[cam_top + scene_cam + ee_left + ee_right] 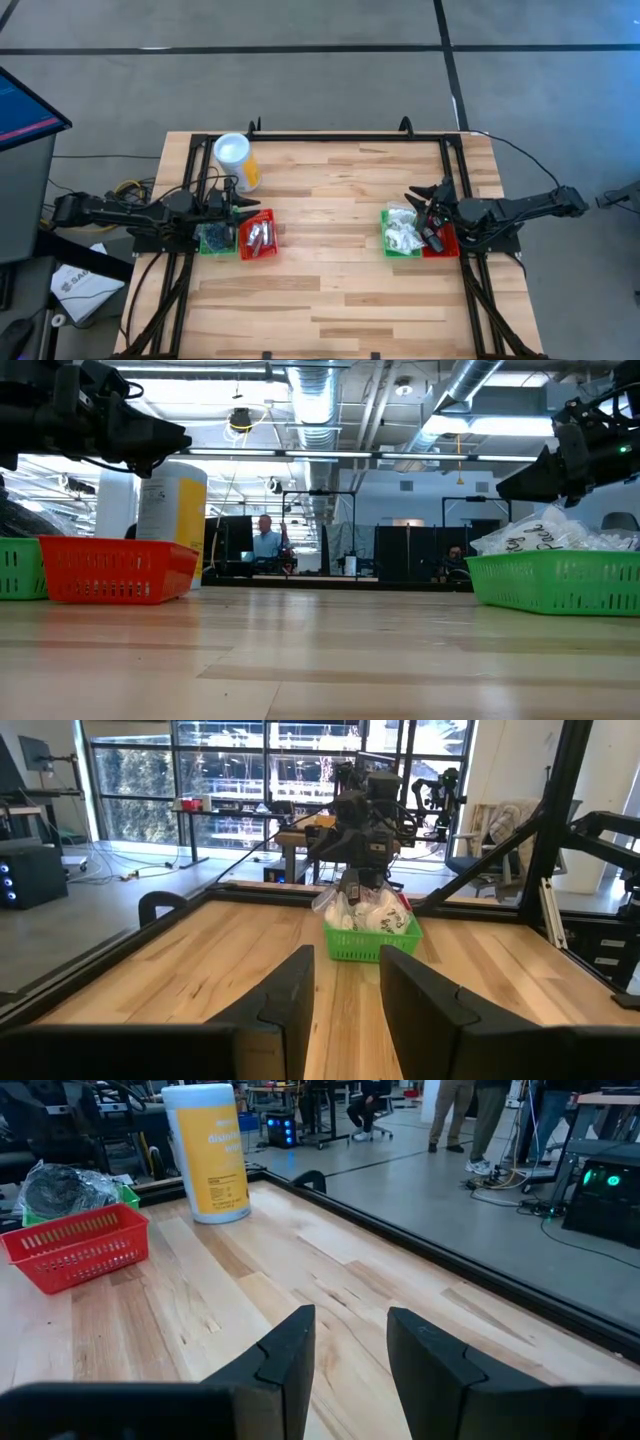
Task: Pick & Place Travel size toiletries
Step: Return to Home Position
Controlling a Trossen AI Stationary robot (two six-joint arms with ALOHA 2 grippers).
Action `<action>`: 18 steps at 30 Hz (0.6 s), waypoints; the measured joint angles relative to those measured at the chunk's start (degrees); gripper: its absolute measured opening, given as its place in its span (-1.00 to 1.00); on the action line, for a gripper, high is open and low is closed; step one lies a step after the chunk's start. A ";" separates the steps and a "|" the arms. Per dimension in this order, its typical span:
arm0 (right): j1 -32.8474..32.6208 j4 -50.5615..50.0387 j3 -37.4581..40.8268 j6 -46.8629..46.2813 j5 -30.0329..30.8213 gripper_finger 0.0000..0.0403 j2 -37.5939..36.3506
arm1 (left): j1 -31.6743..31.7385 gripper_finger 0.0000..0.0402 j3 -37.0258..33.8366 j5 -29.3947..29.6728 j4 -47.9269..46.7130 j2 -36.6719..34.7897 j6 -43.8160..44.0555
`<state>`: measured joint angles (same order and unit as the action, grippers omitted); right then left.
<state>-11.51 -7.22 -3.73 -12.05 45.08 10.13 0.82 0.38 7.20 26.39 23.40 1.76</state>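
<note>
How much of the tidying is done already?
Nearly all of it looks done. White packs fill the right green bin, silvery tubes lie in the left red bin, and no loose items show on the table. Nothing is in hand: the left arm and right arm hang by their bins with jaws open and empty. Little seems left but parking the arms.

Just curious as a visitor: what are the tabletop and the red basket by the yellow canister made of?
Tabletop: probably wood, with jointed pale planks, visible grain and a slight sheen. Red basket: likely moulded plastic, with thin slotted walls and an even bright colour.
</note>
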 joint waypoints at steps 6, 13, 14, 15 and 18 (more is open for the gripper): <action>0.00 0.00 0.00 0.00 0.00 -0.41 0.00 | 0.00 -0.46 0.00 0.00 0.33 0.00 0.00; 0.00 0.15 0.04 -0.01 -0.04 -0.41 -3.47 | 0.00 -0.46 0.00 0.00 0.60 -1.33 0.00; -0.02 0.17 0.04 0.00 -0.04 -0.41 -4.35 | -0.01 -0.46 0.00 0.02 0.68 -1.63 0.00; -0.09 0.17 0.04 -0.01 -0.04 -0.41 -5.40 | -0.01 -0.46 0.00 0.01 0.68 -2.17 0.00; -0.09 0.20 0.04 0.00 -0.07 -0.41 -9.38 | -0.01 -0.46 0.00 0.01 0.70 -4.36 0.00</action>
<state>-11.60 -7.03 -3.68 -12.05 45.01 0.76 0.81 0.38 7.21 27.09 19.04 1.76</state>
